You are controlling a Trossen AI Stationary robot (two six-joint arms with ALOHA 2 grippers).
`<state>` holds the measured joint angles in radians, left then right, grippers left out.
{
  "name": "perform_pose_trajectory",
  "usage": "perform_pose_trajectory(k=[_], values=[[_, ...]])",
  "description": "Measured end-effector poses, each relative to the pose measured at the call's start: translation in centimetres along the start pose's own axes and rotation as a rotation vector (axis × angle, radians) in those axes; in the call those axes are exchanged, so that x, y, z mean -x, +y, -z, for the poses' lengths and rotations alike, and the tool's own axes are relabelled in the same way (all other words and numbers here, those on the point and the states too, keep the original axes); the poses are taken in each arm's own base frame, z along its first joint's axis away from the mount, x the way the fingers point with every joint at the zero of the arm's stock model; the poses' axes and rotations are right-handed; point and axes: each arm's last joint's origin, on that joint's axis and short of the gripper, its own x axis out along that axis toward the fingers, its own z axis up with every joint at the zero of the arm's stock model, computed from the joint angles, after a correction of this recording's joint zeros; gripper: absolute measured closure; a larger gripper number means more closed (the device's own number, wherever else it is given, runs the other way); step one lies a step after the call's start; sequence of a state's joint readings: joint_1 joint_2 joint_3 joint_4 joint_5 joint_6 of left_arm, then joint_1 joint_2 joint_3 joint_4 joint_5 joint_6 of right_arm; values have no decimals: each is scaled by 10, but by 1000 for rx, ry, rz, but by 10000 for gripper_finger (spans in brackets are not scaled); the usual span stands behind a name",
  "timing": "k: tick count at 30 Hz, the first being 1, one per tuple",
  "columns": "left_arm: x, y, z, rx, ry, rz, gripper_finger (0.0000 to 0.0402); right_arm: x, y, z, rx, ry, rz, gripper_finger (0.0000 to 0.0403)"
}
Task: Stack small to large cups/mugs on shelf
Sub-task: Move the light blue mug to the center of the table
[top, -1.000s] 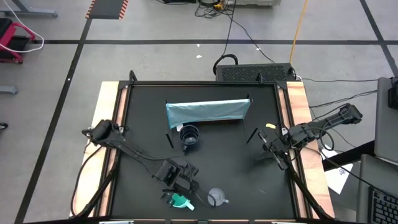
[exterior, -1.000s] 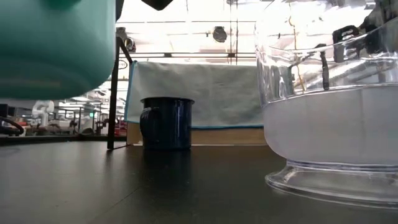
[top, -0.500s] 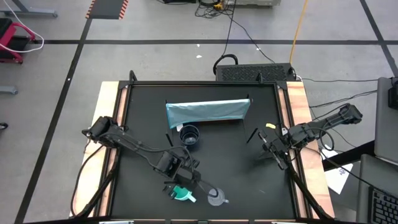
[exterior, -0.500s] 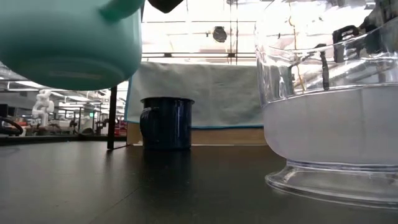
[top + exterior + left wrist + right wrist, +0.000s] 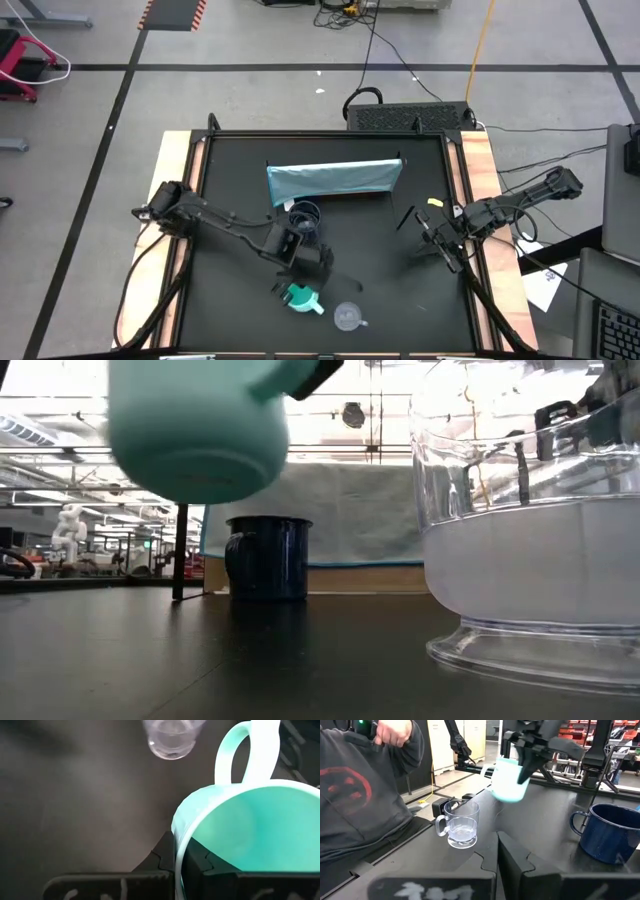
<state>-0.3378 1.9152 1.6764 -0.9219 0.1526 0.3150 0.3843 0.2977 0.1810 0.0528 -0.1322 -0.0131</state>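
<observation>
The left gripper point(image 5: 300, 283) pinches the rim of the turquoise mug point(image 5: 299, 297) between its jaws and holds it clear of the surface point(image 5: 380, 260), handle pointing toward the clear mug point(image 5: 347, 317) near the front edge. From the carried mug, the navy mug point(image 5: 304, 219) lies toward the back, just in front of the shelf point(image 5: 333, 179), so the left arm is plainly the nearer one. The right gripper point(image 5: 437, 243) waits at the right side, jaws closed and empty; no legible writing shows.
</observation>
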Motion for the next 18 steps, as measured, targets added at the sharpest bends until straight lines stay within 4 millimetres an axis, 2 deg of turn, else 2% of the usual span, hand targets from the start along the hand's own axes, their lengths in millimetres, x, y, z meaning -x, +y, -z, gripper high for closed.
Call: perform_pose_trajectory(k=[8, 18], values=[[5, 27, 10, 7, -19, 19, 396, 0, 0, 0, -1, 0, 1, 403], [5, 25, 9, -11, -19, 24, 396, 0, 0, 0, 1, 1, 0, 403]])
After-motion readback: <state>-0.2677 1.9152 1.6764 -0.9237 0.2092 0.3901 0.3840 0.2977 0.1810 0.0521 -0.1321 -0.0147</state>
